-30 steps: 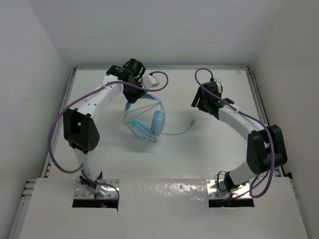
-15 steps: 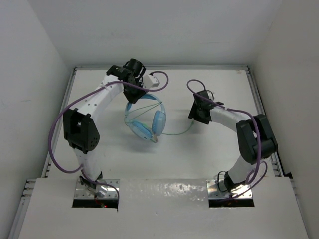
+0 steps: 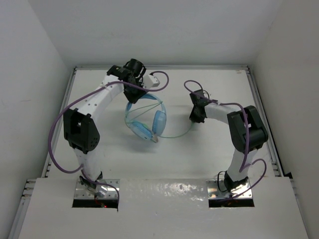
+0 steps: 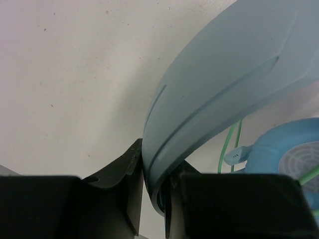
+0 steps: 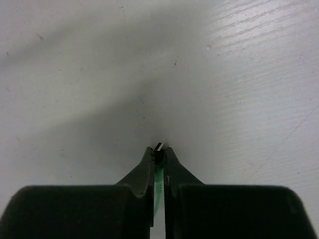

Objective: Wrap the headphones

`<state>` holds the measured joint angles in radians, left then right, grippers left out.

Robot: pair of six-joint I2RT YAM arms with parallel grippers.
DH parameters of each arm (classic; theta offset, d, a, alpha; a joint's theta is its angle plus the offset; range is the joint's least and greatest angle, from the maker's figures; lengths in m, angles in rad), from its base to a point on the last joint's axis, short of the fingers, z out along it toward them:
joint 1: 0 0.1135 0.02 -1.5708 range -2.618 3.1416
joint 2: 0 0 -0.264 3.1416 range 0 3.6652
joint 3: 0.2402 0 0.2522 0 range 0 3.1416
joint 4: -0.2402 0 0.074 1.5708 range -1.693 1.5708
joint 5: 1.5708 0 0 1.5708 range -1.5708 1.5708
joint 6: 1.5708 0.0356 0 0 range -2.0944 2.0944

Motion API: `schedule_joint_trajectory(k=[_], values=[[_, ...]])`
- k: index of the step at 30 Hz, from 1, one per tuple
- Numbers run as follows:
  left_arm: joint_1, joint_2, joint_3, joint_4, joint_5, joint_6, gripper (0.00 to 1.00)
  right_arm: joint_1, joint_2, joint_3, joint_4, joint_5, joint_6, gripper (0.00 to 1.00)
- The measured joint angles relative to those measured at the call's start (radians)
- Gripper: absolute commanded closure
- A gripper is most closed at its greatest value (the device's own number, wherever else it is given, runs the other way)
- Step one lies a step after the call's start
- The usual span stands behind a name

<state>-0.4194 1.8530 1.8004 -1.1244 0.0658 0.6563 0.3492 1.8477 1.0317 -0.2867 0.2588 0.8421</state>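
Observation:
The light blue headphones (image 3: 147, 119) are held up by the headband over the white table, ear cups toward the near side. My left gripper (image 3: 132, 92) is shut on the headband (image 4: 209, 94), which fills the left wrist view with an ear cup (image 4: 286, 159) at lower right. The thin pale green cable (image 3: 175, 134) runs from the cups rightward to my right gripper (image 3: 196, 118). That right gripper (image 5: 159, 151) is shut on the cable's plug end (image 5: 159, 147), its fingertips down at the table surface; green cable (image 5: 158, 184) shows between the fingers.
Thick purple robot cables (image 3: 55, 129) loop beside both arms. White walls enclose the table on three sides, with a raised rail (image 3: 256, 94) along the right edge. The arm bases sit on a metal strip (image 3: 164, 191) at the near edge.
My right arm swung left and down to the cable's free end and its jaws closed on the plug. The left arm and headphones stayed put.

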Motion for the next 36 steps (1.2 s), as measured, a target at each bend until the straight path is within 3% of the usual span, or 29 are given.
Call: schedule_joint_trajectory(k=[7, 16, 24, 29, 36], values=[[-0.001, 0.000, -0.001, -0.001, 0.005, 0.005, 1.00, -0.078, -0.005, 0.025, 0.000, 0.007, 0.031, 1.00], [-0.022, -0.008, -0.066, 0.060, 0.018, -0.004, 1.00, -0.270, -0.014, 0.432, 0.029, 0.069, -0.017, 1.00], [-0.038, -0.008, -0.072, 0.126, 0.023, -0.011, 1.00, -0.271, -0.110, 0.433, 0.065, 0.094, -0.123, 1.00], [-0.038, -0.007, -0.126, 0.169, 0.031, -0.031, 1.00, -0.261, -0.197, 0.388, 0.127, 0.034, -0.183, 1.00], [-0.038, 0.069, -0.130, 0.155, 0.051, -0.073, 1.00, -0.125, -0.299, 0.379, 0.258, -0.022, -0.297, 1.00]])
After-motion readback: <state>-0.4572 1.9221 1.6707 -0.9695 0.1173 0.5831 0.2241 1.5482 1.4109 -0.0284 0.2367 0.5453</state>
